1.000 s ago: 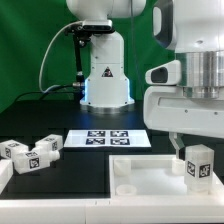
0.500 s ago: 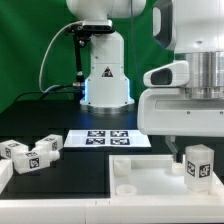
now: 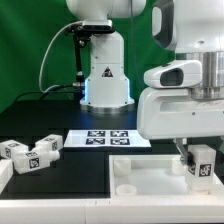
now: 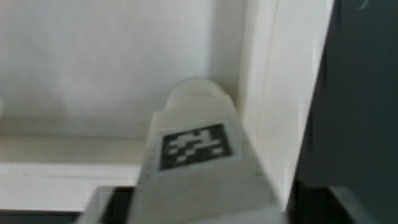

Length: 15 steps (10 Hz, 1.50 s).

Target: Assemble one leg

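One leg [image 3: 202, 165] stands upright between my closing jaws on the tabletop [image 3: 150, 178], lower right of the frame.

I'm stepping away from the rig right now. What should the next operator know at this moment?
Gripper: closing on the leg, which stands upright.
Leg: on the tabletop, near its corner at the exterior view's right; the wrist view shows its tagged face between the fingers.
Other legs: loose on the table at the exterior view's left, beside the marker board.
Done: one leg picked up and brought to the tabletop.
Left: seating it in the socket cannot be confirmed; check before release.
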Each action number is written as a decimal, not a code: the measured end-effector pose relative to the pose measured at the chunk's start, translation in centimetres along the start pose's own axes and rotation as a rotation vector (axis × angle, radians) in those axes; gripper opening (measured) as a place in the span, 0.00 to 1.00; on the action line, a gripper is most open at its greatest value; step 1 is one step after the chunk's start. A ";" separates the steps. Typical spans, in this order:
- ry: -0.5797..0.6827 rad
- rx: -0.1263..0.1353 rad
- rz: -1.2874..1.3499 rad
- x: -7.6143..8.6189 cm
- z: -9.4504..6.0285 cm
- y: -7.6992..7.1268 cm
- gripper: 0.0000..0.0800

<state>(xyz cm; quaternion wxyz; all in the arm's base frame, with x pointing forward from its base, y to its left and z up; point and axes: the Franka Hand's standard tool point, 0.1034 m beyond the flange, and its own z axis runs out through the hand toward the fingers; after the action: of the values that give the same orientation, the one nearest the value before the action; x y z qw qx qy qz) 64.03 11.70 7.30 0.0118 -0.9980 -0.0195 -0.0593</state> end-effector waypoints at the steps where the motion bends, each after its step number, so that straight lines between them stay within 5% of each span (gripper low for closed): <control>1: 0.000 0.000 0.005 0.0 0.0 0.1 0.36; 6: 0.019 -0.003 0.569 0.1 0.2 0.5 0.36; 10: 0.022 0.047 1.239 -0.2 0.3 0.9 0.36; 12: 0.017 0.053 1.270 -0.2 0.3 0.9 0.36; 13: 0.002 0.036 1.158 -0.4 0.3 0.7 0.45; 14: -0.028 0.018 1.018 -0.3 0.0 0.2 0.67; 15: -0.029 0.023 0.819 -0.1 -0.1 0.4 0.67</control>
<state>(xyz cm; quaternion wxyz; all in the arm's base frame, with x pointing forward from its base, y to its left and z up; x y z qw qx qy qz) 63.94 11.34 7.42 0.0455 -0.9237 0.3787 -0.0353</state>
